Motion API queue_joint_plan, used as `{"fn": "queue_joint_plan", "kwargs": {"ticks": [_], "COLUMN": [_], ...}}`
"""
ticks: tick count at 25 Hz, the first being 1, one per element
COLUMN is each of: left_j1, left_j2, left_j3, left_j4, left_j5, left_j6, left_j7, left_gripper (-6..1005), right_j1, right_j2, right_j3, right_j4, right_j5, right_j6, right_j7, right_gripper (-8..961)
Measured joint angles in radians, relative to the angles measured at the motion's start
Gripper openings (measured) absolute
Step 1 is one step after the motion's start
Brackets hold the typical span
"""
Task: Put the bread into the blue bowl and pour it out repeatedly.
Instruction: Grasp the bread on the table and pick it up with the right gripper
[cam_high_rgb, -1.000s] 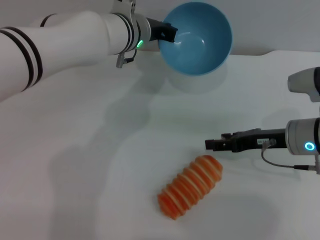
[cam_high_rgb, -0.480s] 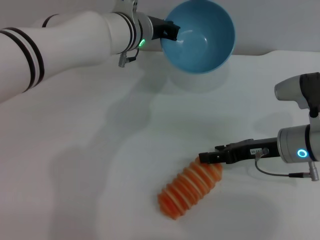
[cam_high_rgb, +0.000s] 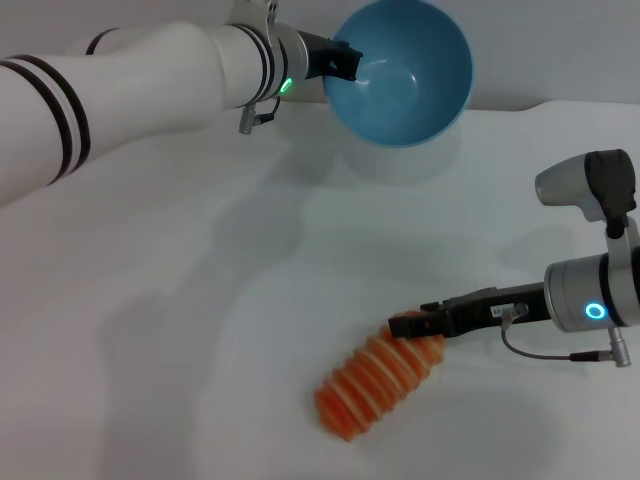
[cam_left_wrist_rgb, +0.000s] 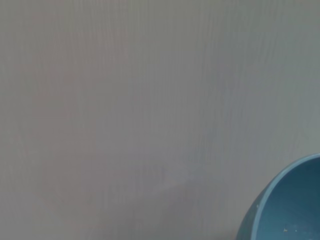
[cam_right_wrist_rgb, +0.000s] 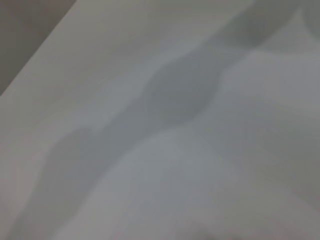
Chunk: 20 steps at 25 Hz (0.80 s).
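A plain white matte tabletop (cam_high_rgb: 180, 330) fills the scene, soft grey shadows across it, evenly lit.

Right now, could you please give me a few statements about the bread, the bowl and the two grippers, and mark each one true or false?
1. The bread lies inside the blue bowl. False: it lies on the white table.
2. The left gripper holds the blue bowl at its rim. True.
3. The blue bowl holds nothing. True.
4. The right gripper hovers far from the bread. False: its tip is at the bread's upper end.
5. The blue bowl stands upright on the table. False: it is tilted, opening toward the camera.
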Motion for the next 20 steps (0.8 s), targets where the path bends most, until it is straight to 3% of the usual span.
{"fn": "queue_joint_plan", "kwargs": {"ticks": [13,20], "left_j1": [0.013,0.017], "left_j2": [0.0,0.0], "left_j3": [-0.001,0.002], "left_j4": [0.0,0.0], "left_j5": [0.0,0.0], "left_j6": [-0.003,-0.008], "left_j7": [0.0,0.0], "left_gripper": [-1,-1], "right_j1": [0.005,-0.002], "right_j2": [0.0,0.002], "right_j3": [-0.036,-0.053], "right_j4": [0.004,-0.027], "right_j5": [-0.007,-0.004], "right_j6": [0.003,0.003], "right_j7": [0.0,-0.004], "right_gripper": [693,487]}}
